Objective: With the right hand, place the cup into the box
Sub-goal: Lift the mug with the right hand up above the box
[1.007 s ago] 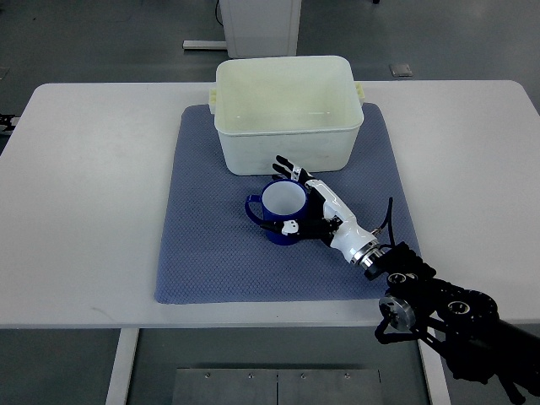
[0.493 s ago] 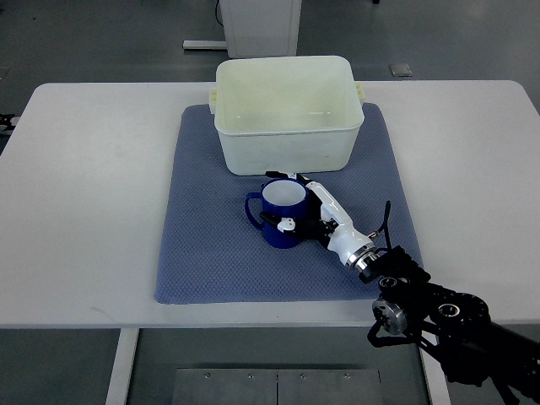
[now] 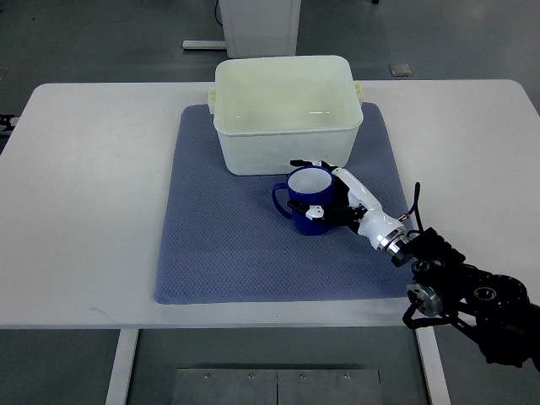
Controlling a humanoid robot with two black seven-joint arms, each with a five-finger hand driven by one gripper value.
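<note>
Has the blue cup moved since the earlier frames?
Yes. The blue cup, gripped by the right hand, has shifted toward the picture's right, now below the white box's right half instead of its middle.

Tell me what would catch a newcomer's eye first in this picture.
First, the dark blue cup with its white inside, gripped by the white and black right hand near the middle of the grey-blue mat. Just behind it, at the mat's far edge, stands a big cream plastic box, open and empty. All of it rests on a white table; the left hand is out of view.
</note>
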